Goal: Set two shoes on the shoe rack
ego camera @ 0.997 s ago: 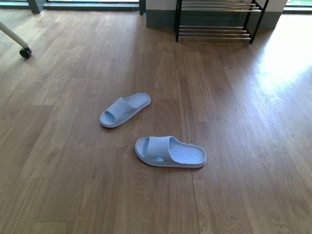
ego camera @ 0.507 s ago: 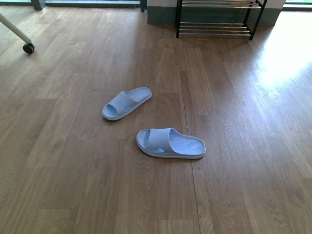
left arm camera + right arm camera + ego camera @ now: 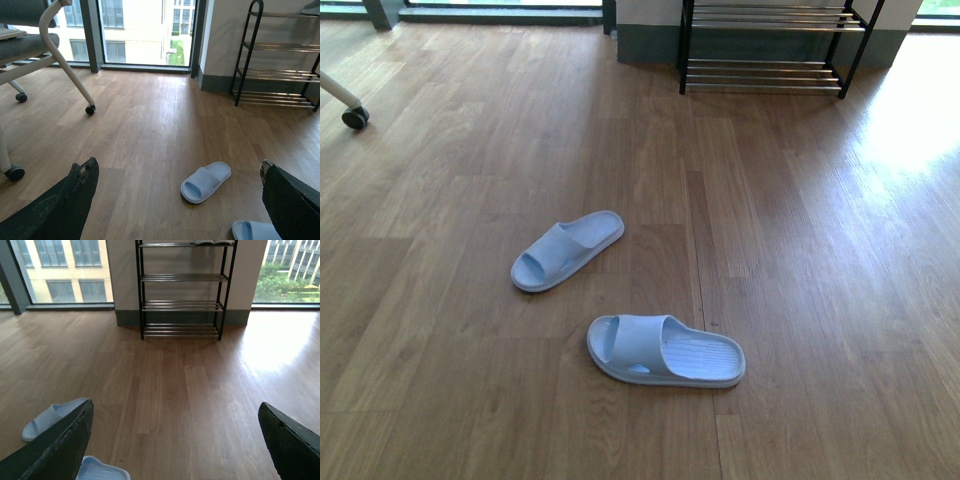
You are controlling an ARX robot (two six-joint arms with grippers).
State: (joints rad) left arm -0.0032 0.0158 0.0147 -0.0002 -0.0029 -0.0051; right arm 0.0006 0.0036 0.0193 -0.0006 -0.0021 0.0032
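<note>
The two shoes are light blue slide slippers lying apart on the wooden floor. One slipper (image 3: 567, 251) lies farther off to the left, the other (image 3: 666, 351) nearer and pointing left. The black shoe rack (image 3: 765, 45) with chrome bars stands against the far wall. My left gripper (image 3: 177, 165) is open above the floor, with the far slipper (image 3: 206, 181) between its fingers' line of sight and the near slipper (image 3: 255, 231) by one finger. My right gripper (image 3: 176, 406) is open and holds nothing, facing the rack (image 3: 181, 290). Both slippers (image 3: 52, 416) (image 3: 102, 471) show beside one of its fingers.
A wheeled chair (image 3: 30, 45) stands at the left, its caster (image 3: 355, 117) on the floor. Tall windows (image 3: 135, 30) run along the far wall beside the rack. Bare wooden floor (image 3: 770, 220) stretches between the slippers and the rack.
The front view has shifted: both slippers now sit lower and a little more to the left in it. They keep the same arrangement on the floor.
</note>
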